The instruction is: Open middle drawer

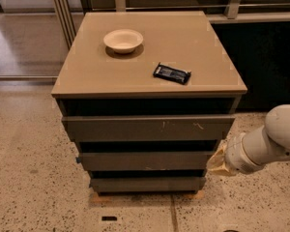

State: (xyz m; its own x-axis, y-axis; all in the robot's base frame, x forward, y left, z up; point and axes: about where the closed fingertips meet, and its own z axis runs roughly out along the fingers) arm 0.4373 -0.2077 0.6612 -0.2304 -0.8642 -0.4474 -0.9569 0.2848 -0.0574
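We judge the task barely begun: the middle drawer (145, 161), a plain dark grey-brown front with a small blue bit (79, 159) at its left end, sits at about 6 o'clock from the centre of the view, between the scratched top drawer (147, 128) and the bottom drawer (147, 183), and it does not look pulled out. The gripper (216, 162) is at about 4 o'clock, just beside the right end of that front, on the white arm (275, 141) that enters from the right edge. The pull itself looks to us yet to be done. We cannot tell whether the gripper touches the drawer or has any hold on it, nor whether it is wide or narrow, since its pale tip shows only as one blunt shape. The drawer front shows no handle, and the dark gaps above each front hide the insides. On the cabinet top (87, 76) a pale bowl (123, 40) sits at 11 o'clock and a black packet (171, 73) lies near 1 o'clock, well apart.
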